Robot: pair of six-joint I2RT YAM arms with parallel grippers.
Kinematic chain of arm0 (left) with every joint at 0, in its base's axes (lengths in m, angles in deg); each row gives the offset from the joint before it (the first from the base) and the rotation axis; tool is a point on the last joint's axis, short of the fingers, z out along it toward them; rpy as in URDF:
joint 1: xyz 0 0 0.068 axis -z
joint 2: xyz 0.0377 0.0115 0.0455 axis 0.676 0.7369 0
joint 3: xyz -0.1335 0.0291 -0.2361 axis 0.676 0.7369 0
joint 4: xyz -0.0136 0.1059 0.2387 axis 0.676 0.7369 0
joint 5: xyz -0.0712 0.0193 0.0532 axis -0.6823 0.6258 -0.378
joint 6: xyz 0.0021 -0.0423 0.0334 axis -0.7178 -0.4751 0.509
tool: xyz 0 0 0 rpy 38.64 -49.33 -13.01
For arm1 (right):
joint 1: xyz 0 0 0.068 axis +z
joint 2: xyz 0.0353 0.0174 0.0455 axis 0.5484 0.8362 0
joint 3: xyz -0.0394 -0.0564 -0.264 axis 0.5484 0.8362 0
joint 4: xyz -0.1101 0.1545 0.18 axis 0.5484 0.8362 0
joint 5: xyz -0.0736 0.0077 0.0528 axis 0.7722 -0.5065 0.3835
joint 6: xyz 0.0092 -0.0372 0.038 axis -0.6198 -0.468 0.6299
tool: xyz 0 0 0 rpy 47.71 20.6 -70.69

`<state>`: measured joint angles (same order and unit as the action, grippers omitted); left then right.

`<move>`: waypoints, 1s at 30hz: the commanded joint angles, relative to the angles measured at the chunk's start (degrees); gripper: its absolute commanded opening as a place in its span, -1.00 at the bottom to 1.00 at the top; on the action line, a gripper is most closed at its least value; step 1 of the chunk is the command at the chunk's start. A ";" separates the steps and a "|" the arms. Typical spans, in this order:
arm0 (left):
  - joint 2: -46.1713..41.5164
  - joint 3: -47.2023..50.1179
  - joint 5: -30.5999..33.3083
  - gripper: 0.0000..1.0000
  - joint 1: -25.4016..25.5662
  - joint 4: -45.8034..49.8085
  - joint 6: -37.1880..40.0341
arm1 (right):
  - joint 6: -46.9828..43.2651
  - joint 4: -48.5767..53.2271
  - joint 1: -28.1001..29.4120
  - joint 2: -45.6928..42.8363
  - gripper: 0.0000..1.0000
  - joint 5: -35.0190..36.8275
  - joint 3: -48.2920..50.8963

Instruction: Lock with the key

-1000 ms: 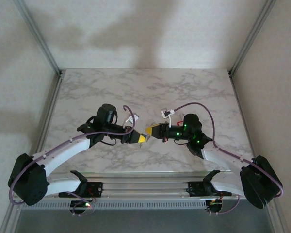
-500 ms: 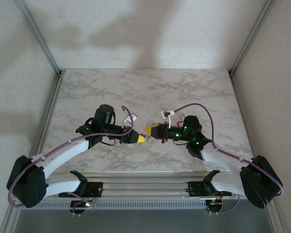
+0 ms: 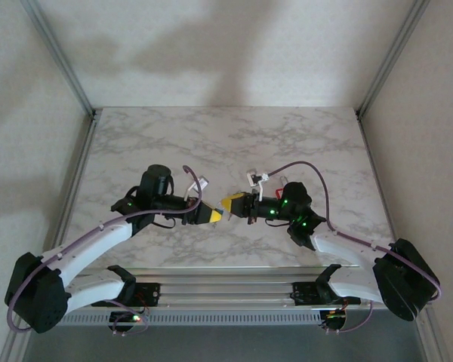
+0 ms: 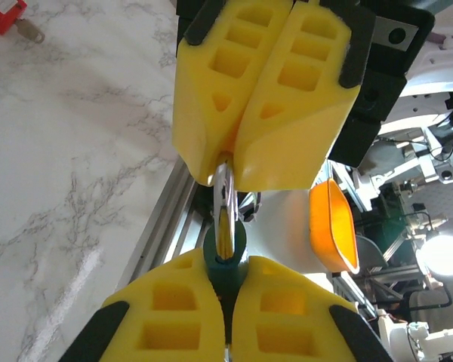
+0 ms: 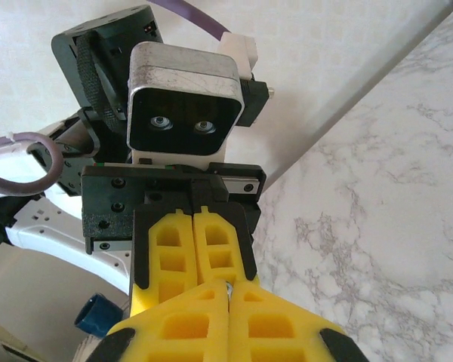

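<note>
The left gripper [image 4: 226, 271] is clenched on the dark green head of the key [image 4: 225, 228], and the right gripper [image 4: 226, 167] is clenched tip to tip on its metal ring. Both are held clear above the marble table [image 4: 68, 173], probably to pass or re-seat the key for a better hold. The left wrist view reveals this shared grasp and what looks like a red padlock [image 4: 1, 13] lying well apart on the table, while the top external view gives the layout: the 2 yellow tips meet over the table's near middle.

You are reaching both arms inward toward each other, elbows bending outward, your left gripper [image 3: 214, 216] and right gripper [image 3: 228, 204] meeting tip to tip, both pressing their yellow fingers [image 4: 287, 113] closed.
</note>
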<state>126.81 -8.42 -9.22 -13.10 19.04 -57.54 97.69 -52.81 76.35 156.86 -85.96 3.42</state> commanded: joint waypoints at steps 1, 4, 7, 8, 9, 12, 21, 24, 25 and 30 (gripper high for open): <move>-1.99 -0.71 3.64 -1.00 -2.54 -12.47 -3.82 | -0.67 1.34 4.62 1.35 -1.00 -5.46 1.35; -2.70 -0.25 2.35 -1.00 -2.54 -16.57 -6.98 | -0.09 -0.42 5.85 3.33 -1.00 -4.92 1.44; -3.32 0.02 1.28 -1.00 -2.43 -18.56 -8.95 | 0.31 -1.59 6.39 5.31 -1.00 -4.95 0.86; -3.52 0.02 1.31 -1.00 -2.20 -18.52 -8.96 | 0.76 -2.52 6.39 5.74 -1.00 -5.37 0.75; -3.77 -0.07 1.56 -1.00 -2.18 -17.96 -8.68 | 1.20 -3.20 6.46 6.01 -1.00 -5.60 0.74; -4.30 -0.58 3.04 -1.00 -2.27 -14.75 -6.19 | 1.17 -3.43 6.92 5.68 -1.00 -5.65 0.89; -3.22 -1.52 7.38 -1.00 -2.66 -13.12 -5.16 | -5.08 13.36 6.73 -2.15 -1.00 1.93 -2.16; -2.91 -1.65 8.27 -1.00 -2.71 -12.76 -5.53 | -5.83 19.22 5.59 -5.87 -0.84 6.73 -3.69; -2.80 -1.61 8.35 -1.00 -2.69 -12.70 -5.58 | -5.52 20.07 4.98 -6.82 -0.74 7.93 -3.83; -2.61 -1.23 8.73 -1.00 -2.71 -11.69 -4.98 | -3.21 21.03 1.32 -10.20 -0.20 7.84 -4.11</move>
<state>124.02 -8.16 -3.25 -15.46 10.08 -63.79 94.24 -36.13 79.21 148.33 -77.21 0.08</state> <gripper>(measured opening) 0.037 0.390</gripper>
